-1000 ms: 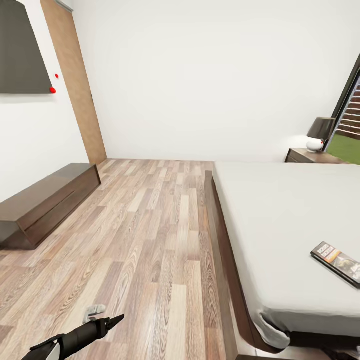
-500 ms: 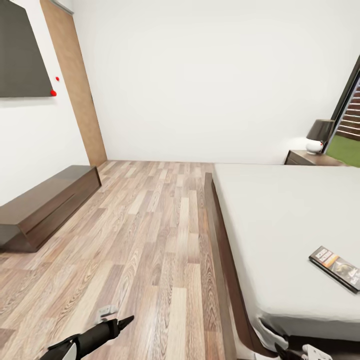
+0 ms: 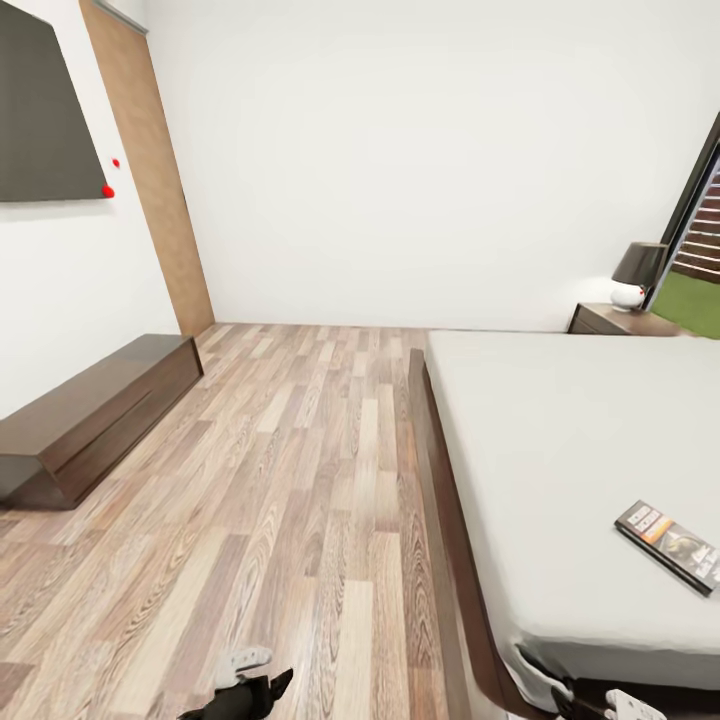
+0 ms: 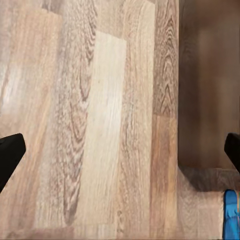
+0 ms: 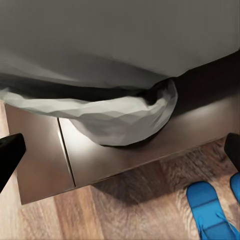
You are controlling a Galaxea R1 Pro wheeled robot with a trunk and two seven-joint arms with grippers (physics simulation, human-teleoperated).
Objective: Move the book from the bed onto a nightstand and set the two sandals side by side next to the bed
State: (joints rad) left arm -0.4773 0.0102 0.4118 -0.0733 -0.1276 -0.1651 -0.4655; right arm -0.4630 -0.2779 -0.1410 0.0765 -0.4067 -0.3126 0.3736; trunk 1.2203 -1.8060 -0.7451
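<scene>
Bedroom: white walls, wood-plank floor [image 3: 300, 480], dark-framed window [image 3: 700, 220] at far right of head view.

Bed [image 3: 570, 440]: pale mattress on dark brown frame, along the right half of head view. Mattress corner [image 5: 125, 117] sagging over the frame in right wrist view.

Book [image 3: 668, 545]: flat on the mattress, near the bed's right side in head view, black and orange cover up, well apart from the nightstand.

Nightstand [image 3: 610, 320]: beyond the far end of the bed, against the back wall, carrying a dark-shaded lamp [image 3: 638, 272].

Sandals: one blue sandal [image 5: 207, 207] on the floor just beside the bed frame in right wrist view, a second blue edge [image 5: 236, 185] close by it, possibly the other of the pair. Blue sliver [image 4: 231, 210] at frame edge in left wrist view, near the frame corner.

Left gripper [image 3: 250, 685]: low at bottom edge of head view, over bare floor, pointed down. Fingers [image 4: 10, 155] spread wide, nothing between them.

Right gripper [image 3: 590, 705]: low at bottom edge, beside the bed's near corner, aimed at the frame. Fingers [image 5: 10, 150] parted wide, holding nothing.

Long low dark cabinet [image 3: 90, 410]: against the left wall.
</scene>
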